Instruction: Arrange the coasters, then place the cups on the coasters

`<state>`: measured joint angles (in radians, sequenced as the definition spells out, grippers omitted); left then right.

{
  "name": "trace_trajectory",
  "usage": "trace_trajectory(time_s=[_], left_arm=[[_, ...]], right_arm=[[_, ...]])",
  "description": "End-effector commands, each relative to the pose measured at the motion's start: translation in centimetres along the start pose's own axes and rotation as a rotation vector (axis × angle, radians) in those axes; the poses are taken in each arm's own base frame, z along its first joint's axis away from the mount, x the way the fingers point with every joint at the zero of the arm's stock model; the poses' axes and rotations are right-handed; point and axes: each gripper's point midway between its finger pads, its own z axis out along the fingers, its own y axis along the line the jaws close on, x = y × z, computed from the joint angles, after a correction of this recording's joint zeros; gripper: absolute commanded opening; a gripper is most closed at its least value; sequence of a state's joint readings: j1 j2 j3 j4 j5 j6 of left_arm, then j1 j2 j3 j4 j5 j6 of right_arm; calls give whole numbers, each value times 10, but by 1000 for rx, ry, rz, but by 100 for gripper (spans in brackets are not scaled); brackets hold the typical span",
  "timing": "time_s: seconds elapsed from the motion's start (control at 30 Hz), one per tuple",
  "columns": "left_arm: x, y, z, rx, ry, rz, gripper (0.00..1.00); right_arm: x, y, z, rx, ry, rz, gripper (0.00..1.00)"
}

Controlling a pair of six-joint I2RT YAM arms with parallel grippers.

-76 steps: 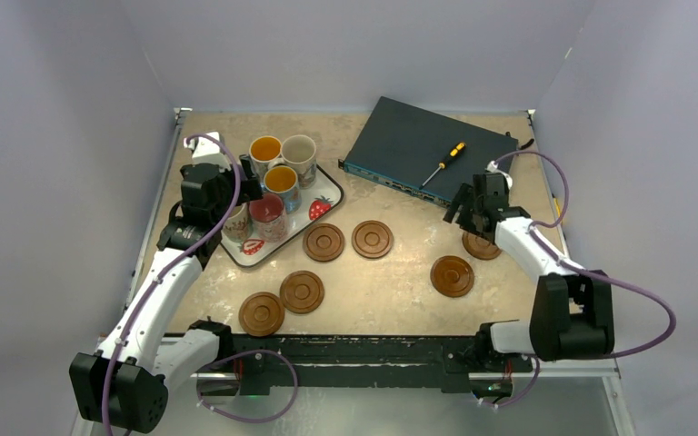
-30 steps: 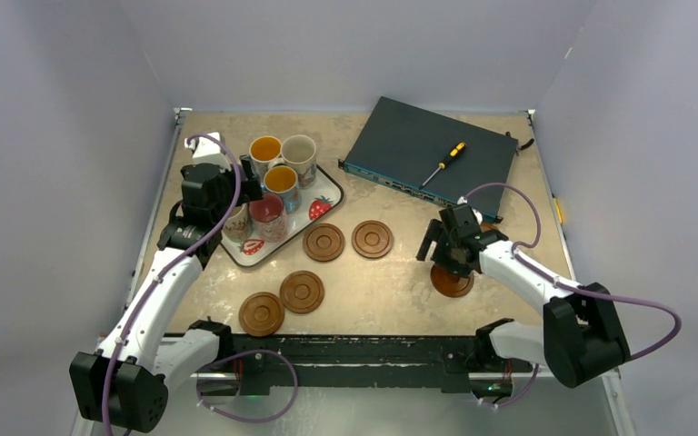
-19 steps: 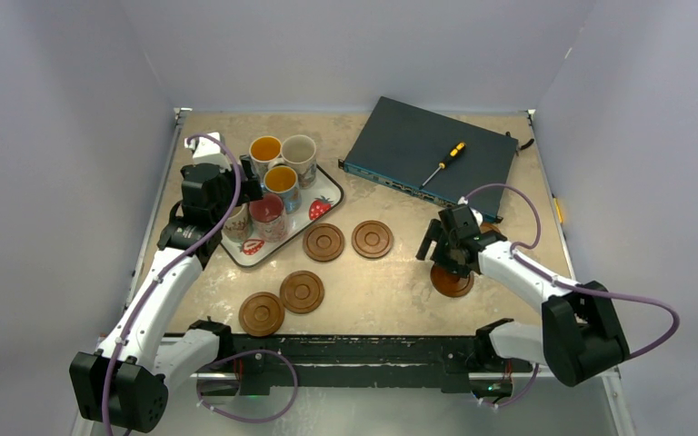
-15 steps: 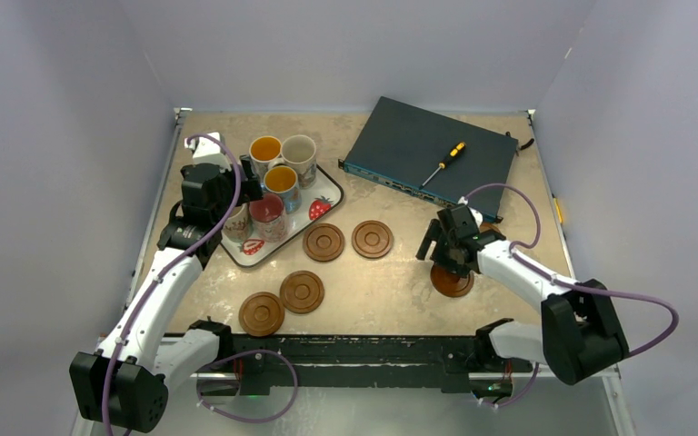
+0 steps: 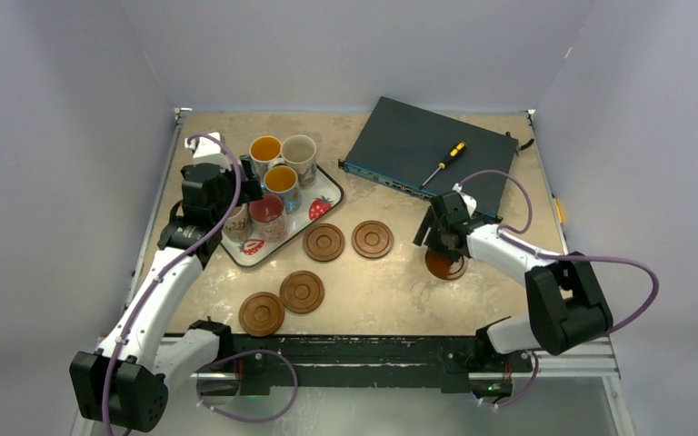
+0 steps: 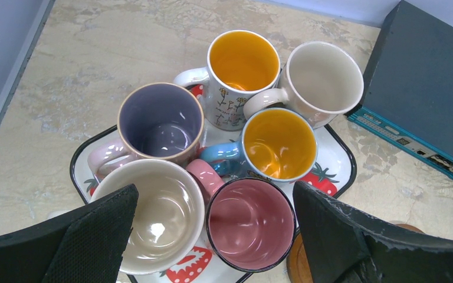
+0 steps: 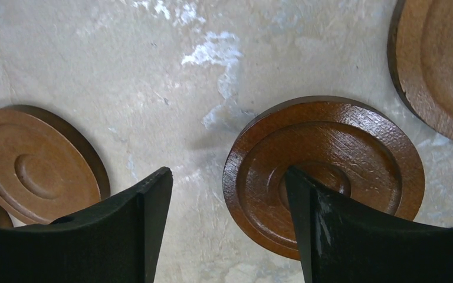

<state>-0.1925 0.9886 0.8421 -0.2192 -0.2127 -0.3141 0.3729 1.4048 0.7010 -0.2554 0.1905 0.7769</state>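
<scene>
One coaster [image 7: 354,147] rim between parted jaws | right end effector [image 7: 227,180] | ungripped

Under the left gripper [image 6: 213,194], cups [image 6: 279,143] packed together on a tray [image 6: 341,160]. Under the right gripper [image 7: 227,177], a coaster [image 7: 336,147]. Left of it other coasters [image 5: 373,239], behind it a box [image 5: 409,136] with a screwdriver [image 5: 443,163] on top.

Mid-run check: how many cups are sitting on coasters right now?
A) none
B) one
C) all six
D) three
A: all six cups are bunched together at the strawberry tray, and every one of the coasters in view lies bare on the table.
</scene>
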Motion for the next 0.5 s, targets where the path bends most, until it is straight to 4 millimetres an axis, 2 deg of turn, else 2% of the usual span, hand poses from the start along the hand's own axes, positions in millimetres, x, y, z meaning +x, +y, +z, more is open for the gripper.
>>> trace_trajectory(time_s=[0.0,0.23,0.47], left_arm=[[-12,-4,0,6,-29,-9,99],[-10,-3,1,2,-24,0,98],[-8,-4,4,5,-14,7,98]], right_arm=[[-7,8,25,-15,-33,3,74],[-31,7,40,23,-71,-9,72],[-34,6,55,12,-60,-3,69]])
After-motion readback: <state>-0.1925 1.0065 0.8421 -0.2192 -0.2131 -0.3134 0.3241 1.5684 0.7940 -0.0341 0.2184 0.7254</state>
